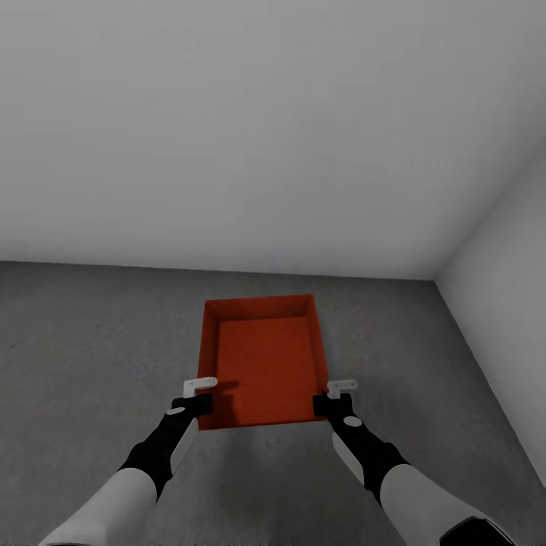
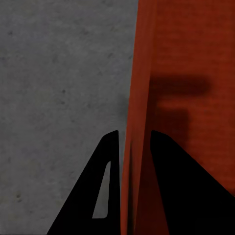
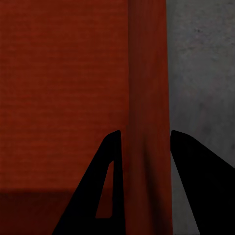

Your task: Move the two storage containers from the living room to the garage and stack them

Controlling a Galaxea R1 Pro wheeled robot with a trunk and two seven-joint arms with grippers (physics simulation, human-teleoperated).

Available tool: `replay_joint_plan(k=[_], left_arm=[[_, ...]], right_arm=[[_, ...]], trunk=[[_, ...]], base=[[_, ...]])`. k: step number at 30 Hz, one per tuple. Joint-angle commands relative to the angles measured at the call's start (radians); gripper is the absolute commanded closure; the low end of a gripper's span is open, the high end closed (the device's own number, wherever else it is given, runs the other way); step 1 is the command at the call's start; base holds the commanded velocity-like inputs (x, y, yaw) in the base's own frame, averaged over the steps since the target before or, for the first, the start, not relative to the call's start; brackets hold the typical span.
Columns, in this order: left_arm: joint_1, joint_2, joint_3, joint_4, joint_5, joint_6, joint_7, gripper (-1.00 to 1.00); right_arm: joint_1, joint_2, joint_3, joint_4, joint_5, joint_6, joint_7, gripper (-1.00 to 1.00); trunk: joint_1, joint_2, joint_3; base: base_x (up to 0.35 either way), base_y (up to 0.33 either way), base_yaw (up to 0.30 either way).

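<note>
One orange-red storage container (image 1: 262, 356) sits low over the dark grey concrete floor (image 1: 91, 341) of the garage, open side up and empty. My left gripper (image 1: 201, 388) clamps its left wall near the front corner, and my right gripper (image 1: 341, 388) clamps the right wall opposite. In the left wrist view the gripper (image 2: 132, 137) has its dark fingers on either side of the thin wall of the container (image 2: 196, 49). The right wrist view shows the same hold by the gripper (image 3: 145, 134) on the container (image 3: 63, 73). Whether the bin touches the floor I cannot tell.
A plain white wall (image 1: 227, 114) stands straight ahead, just beyond the bin. Another white wall (image 1: 508, 265) closes the right side and meets it in a corner. Bare concrete spreads to the left and in front of the robot.
</note>
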Motion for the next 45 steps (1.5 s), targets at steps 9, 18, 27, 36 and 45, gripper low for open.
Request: replay_joint_plan(k=[9, 18, 27, 36, 45], left_arm=[[-0.001, 0.001, 0.011, -0.006, -0.005, 0.004, 0.009, 1.0], [-0.001, 0.001, 0.011, -0.006, -0.005, 0.004, 0.009, 1.0], [-0.001, 0.0, 0.011, -0.006, -0.005, 0.004, 0.027, 1.0], [-0.001, 0.0, 0.011, -0.005, -0.005, 0.004, 0.035, 1.0], [-0.001, -0.001, 0.011, -0.004, -0.005, 0.004, 0.035, 1.0]], right_arm=[[-0.001, -0.055, -0.011, 0.066, -0.018, -0.007, -0.071, 1.0], [-0.001, -0.055, -0.011, 0.066, -0.018, -0.008, -0.071, 1.0], [-0.001, -0.055, -0.011, 0.066, -0.018, -0.008, -0.072, 1.0], [0.0, -0.055, -0.011, 0.066, -0.018, -0.009, -0.071, 1.0], [-0.001, -0.055, -0.011, 0.066, -0.018, -0.012, -0.071, 1.0]], trunk=[[0.0, 0.0, -0.015], [0.0, 0.0, -0.03], [0.0, 0.0, -0.044], [0.0, 0.0, -0.058], [0.0, 0.0, -0.073]], base=[[0.0, 0.0, 0.0], [0.0, 0.0, 0.0], [0.0, 0.0, 0.0], [0.0, 0.0, 0.0], [0.0, 0.0, 0.0]])
